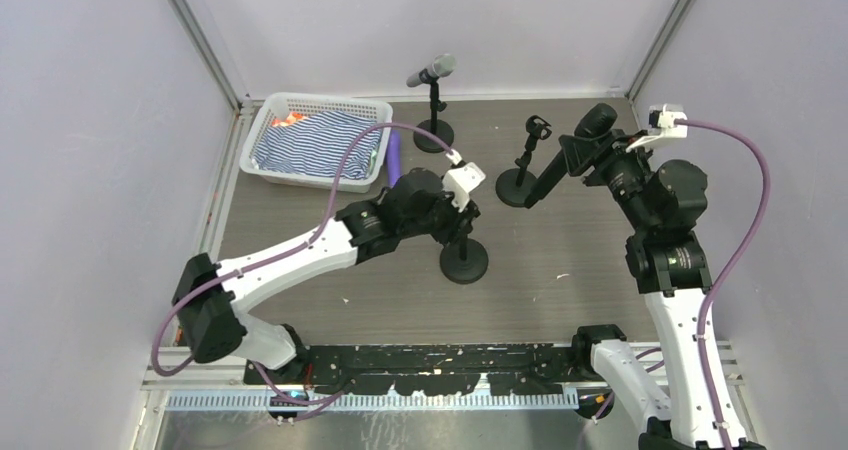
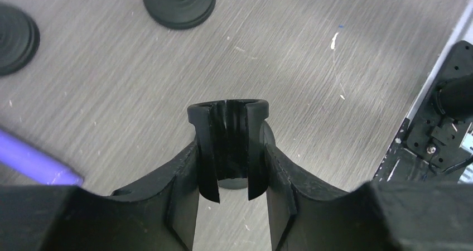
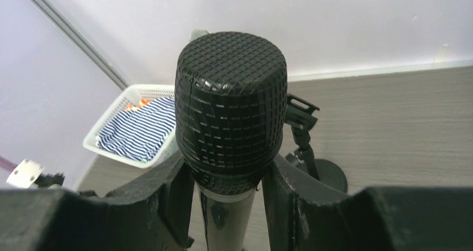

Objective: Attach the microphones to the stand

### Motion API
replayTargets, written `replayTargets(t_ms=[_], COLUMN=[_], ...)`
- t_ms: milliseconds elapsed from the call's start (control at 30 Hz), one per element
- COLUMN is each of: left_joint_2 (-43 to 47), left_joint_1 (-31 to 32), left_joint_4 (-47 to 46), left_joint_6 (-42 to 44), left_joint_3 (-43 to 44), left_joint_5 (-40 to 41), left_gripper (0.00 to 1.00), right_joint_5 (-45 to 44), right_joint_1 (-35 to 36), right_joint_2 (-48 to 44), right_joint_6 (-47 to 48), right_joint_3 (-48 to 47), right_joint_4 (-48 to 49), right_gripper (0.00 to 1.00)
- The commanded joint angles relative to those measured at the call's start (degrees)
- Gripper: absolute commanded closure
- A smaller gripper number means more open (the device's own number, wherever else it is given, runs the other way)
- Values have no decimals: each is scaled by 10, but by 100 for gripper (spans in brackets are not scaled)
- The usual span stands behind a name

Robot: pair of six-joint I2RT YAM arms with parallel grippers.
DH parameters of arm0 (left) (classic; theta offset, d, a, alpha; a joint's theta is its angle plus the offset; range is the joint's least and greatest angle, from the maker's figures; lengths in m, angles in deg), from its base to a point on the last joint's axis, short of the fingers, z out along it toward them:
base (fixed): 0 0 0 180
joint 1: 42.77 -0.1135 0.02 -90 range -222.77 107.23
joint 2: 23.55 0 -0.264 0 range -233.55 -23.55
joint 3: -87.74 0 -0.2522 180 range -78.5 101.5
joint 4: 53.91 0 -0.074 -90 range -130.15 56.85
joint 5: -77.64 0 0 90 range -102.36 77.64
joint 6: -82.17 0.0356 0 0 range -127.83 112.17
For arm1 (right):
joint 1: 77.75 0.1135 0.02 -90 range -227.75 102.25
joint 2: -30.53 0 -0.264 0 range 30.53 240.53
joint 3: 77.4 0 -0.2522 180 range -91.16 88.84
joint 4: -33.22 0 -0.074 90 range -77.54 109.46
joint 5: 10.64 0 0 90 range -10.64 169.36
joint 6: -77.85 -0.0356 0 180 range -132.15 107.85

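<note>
**Top view.** The basket (image 1: 262, 130) serves as reference. The purple microphone (image 1: 393, 160) lies flat, just beside the basket's right wall. The silver microphone (image 1: 432, 70) sits clipped on the back stand (image 1: 434, 135), just past the basket's far right corner. Well right of the basket, the right gripper (image 1: 575, 155) holds the black microphone (image 1: 545, 180) tilted, its tail near the empty middle stand (image 1: 520, 185). The left gripper (image 1: 458, 225) hangs over the front stand (image 1: 464, 260), nearer the arms than the basket.

**Left wrist view.** The fingers (image 2: 178, 178) press both sides of the front stand's clip (image 2: 228, 111) and are closed on it.

**Right wrist view.** The jaws are clamped on the black microphone's handle, just below its head.

**Step in hand (judged).** The clip is probably being steadied to receive the black microphone. Line the handle up with the open slot, then press it in gently so the stand does not tip.
</note>
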Motion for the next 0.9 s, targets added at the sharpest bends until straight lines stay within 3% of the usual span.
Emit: replayTargets(t_ms=[0,233,500,700,867], left_joint_2=[67,95,37,-5,-15], left_joint_1=[-6,-6,-18,-49,-68], left_joint_4=[-227,-404,-616,-696,-697], left_joint_6=[77,122,94,59,33], left_joint_3=[-103,-224,-280,-281,-273], left_joint_5=[-74,-81,-127,-200,-253], left_gripper=[96,100,100,100,100], right_joint_5=[18,30,38,53,70], right_joint_1=[2,1,2,2,2], right_joint_2=[-18,-31,-52,-70,-74], right_joint_6=[-28,-76,-120,-133,-138], right_joint_3=[24,64,106,122,136], right_joint_4=[101,169,213,222,251], right_gripper=[99,99,99,99,99])
